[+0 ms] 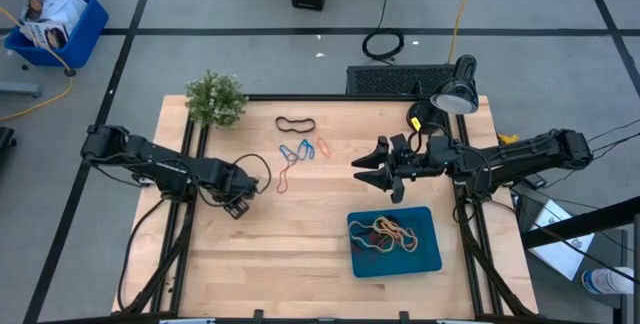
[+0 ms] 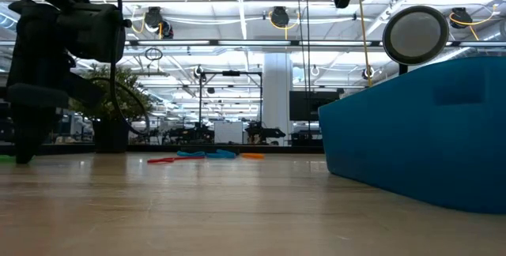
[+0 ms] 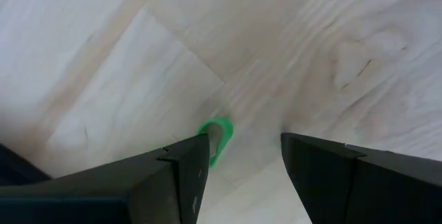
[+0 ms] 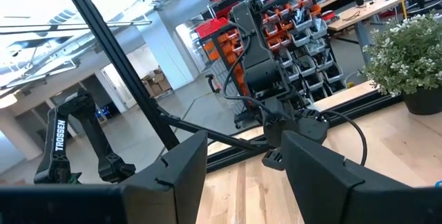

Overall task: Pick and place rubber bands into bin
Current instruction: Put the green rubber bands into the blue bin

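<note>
**Left gripper down over a green band, right gripper raised above the table**

Closest to the low camera stands the bin (image 2: 419,141), its teal wall filling the right of that view; it sits near the table's front edge, toward the right corner, and already holds a tangle of tan, orange and dark rubber bands (image 1: 388,232).

The left gripper (image 1: 240,205) is down at the wooden table (image 1: 300,264), left of centre. Its two dark fingers (image 3: 176,182) stand apart, and a small green band (image 3: 217,135) lies flat on the wood between them, touching or just beside one fingertip; nothing is clamped.

The right gripper (image 1: 372,169) hangs above the table just behind the bin, pointing toward the middle. Its fingers are spread too and carry nothing.

More loose rubber bands remain on the wood between the two grippers and the back edge: a black one (image 1: 295,124) nearest that edge, then blue and orange loops (image 1: 307,149) side by side, and a red one (image 1: 286,175) stretched out just in front of them.

A small potted plant (image 1: 215,97) stands at the back left corner, and a round lamp (image 1: 455,94) at the back right corner.
</note>
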`<action>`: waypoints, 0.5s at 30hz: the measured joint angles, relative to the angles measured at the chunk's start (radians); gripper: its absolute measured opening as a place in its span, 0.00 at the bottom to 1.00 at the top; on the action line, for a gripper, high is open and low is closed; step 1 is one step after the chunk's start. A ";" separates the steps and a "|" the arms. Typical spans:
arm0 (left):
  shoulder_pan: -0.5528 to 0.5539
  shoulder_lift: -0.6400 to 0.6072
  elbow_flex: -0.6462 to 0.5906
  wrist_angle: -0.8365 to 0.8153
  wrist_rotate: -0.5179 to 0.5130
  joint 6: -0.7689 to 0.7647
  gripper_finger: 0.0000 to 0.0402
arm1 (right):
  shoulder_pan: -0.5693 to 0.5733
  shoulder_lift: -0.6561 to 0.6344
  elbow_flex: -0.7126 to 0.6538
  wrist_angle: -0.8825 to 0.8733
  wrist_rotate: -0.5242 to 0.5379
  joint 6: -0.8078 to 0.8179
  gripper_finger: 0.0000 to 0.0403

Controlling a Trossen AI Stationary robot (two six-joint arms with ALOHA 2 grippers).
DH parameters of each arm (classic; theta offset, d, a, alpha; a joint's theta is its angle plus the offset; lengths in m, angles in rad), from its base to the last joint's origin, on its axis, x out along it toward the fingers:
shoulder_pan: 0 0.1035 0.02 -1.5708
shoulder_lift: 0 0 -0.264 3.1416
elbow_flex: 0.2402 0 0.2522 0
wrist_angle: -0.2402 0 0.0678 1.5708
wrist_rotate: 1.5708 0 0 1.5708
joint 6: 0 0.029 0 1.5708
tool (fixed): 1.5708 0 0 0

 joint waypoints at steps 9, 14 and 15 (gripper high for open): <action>0.000 0.000 -0.001 0.008 0.019 -0.027 0.32 | 0.000 0.000 0.000 0.000 0.000 0.000 0.45; 0.000 0.000 -0.001 0.012 0.022 -0.027 0.17 | 0.000 0.000 0.000 0.000 0.000 0.000 0.45; 0.000 0.001 -0.001 0.013 0.021 -0.027 0.15 | 0.000 0.000 0.000 0.000 0.000 0.000 0.45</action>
